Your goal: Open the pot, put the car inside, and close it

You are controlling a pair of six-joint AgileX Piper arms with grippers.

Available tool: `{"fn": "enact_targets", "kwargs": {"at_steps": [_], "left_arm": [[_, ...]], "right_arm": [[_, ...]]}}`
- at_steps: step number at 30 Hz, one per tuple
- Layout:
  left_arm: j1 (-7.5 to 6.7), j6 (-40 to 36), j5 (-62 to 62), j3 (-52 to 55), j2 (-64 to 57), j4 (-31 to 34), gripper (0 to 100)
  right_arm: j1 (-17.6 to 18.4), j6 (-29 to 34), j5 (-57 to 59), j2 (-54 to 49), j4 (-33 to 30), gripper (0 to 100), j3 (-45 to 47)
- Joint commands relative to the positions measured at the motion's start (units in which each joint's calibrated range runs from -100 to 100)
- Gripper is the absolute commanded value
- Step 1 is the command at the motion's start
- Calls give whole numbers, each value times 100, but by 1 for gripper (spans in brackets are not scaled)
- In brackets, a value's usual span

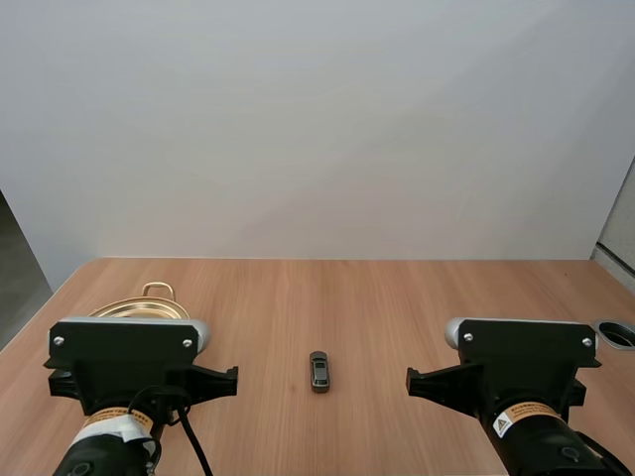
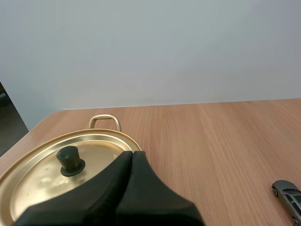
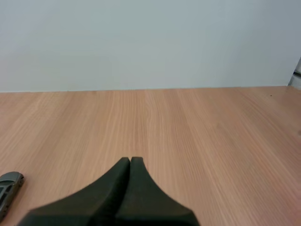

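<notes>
With left tool (image 2: pixel 131 153) and right tool (image 3: pixel 130 159) closed empty, you faced a seemingly light, slippery golden metal lid (image 2: pixel 37 176), probably best pinched by its black knob (image 2: pixel 70 160).

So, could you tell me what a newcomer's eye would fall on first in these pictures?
The golden pot, its lid on and topped by a black knob, stands out at the left side of the table, just ahead of the left gripper. A small grey toy car lies alone mid-table between the two arms. The left gripper and the right gripper are both shut on nothing.
</notes>
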Motion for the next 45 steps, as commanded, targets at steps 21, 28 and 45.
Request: {"fn": "enact_targets", "kwargs": {"at_steps": [21,28,45], "left_arm": [[120,5540,-1791,-1277,0,-4363,0],[842,2690,842,-2338,954,-2605,0],[1578,1875,5810,-4160,4545,-1971,0]], "right_arm": [[4,560,-4108,445,-3606,0,-773],[4,1212,-1450,2527,-3452,0,-2179],[1378,-2899,2612,4198,2460,0,-4092]]}}
